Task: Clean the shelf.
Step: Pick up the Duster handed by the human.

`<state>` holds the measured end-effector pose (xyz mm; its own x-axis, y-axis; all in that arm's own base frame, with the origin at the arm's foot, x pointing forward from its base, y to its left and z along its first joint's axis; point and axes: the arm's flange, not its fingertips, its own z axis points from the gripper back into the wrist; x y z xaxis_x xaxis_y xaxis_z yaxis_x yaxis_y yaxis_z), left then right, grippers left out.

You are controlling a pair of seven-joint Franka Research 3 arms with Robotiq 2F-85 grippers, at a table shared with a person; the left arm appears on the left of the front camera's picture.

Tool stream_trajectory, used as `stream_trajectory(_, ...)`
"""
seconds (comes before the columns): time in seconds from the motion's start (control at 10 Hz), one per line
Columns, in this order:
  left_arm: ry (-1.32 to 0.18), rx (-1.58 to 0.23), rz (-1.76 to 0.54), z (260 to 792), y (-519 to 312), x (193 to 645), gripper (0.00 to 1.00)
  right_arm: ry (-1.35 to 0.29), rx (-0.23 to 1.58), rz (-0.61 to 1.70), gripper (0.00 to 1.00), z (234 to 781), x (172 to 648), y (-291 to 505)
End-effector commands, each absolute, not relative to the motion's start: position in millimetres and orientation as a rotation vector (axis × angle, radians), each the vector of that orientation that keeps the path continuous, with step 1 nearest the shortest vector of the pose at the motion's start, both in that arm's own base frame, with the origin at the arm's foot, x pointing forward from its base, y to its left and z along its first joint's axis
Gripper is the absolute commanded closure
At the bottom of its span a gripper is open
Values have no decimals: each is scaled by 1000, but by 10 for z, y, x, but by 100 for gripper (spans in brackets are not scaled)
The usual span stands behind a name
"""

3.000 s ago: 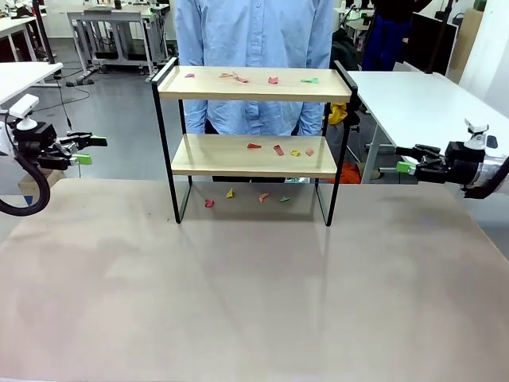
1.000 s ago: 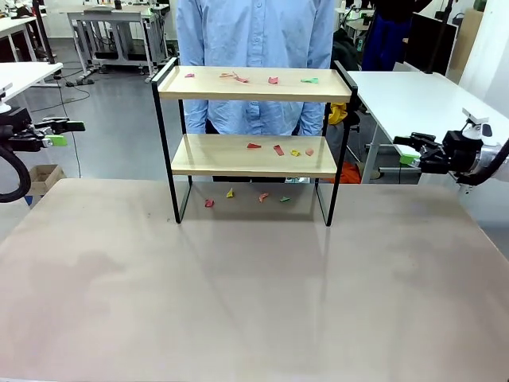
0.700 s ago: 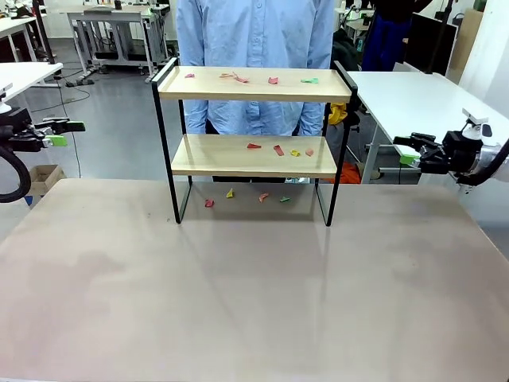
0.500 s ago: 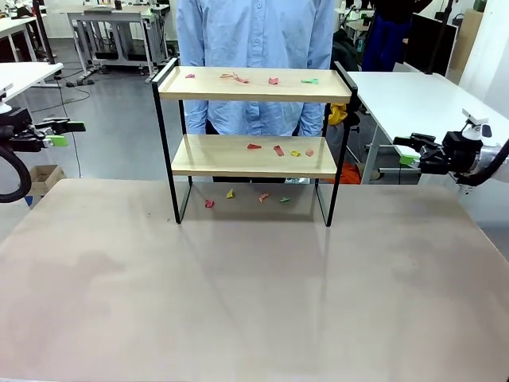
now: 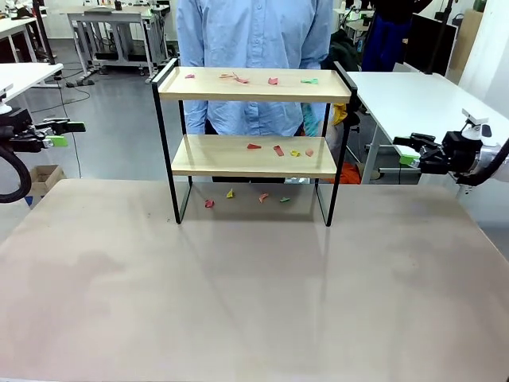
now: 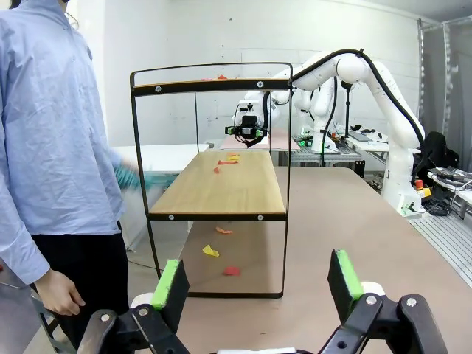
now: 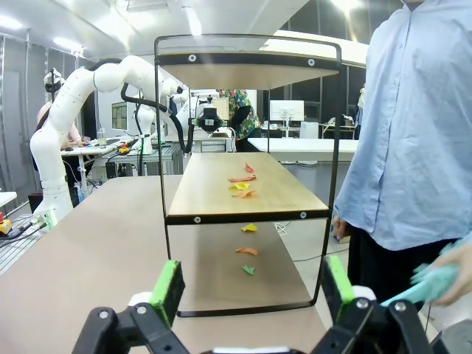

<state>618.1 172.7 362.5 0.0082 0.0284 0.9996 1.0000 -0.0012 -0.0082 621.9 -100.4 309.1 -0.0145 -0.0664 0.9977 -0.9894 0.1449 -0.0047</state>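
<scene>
The shelf stands at the table's far side, two light boards in a black frame. Small coloured paper scraps lie on its top board, more scraps on the lower board, and several on the table under it. My left gripper hangs open off the table's left edge, and its wrist view looks along the shelf between the open pads. My right gripper is open off the right edge, facing the shelf's other end.
A person in a blue shirt stands right behind the shelf, holding something teal low at the shelf's right end. A white table stands at the right. The brown tabletop in front is bare.
The left arm pulled outward since the oldest frame, and both arms have held still for the last second. The person's hand with the teal thing has come into view behind the shelf's right side.
</scene>
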Motion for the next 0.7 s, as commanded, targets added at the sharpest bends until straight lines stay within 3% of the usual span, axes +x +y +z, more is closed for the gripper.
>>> stream_trajectory(0.0,-1230,-1231,-1198,3650,1724,6180,0,-1339,1144,1073,0,3110,6227,-998)
stream_trajectory(0.6,-1230,-1231,-1198,3650,1724,6180,0,-1339,1144,1073,0,3110,6227,-998)
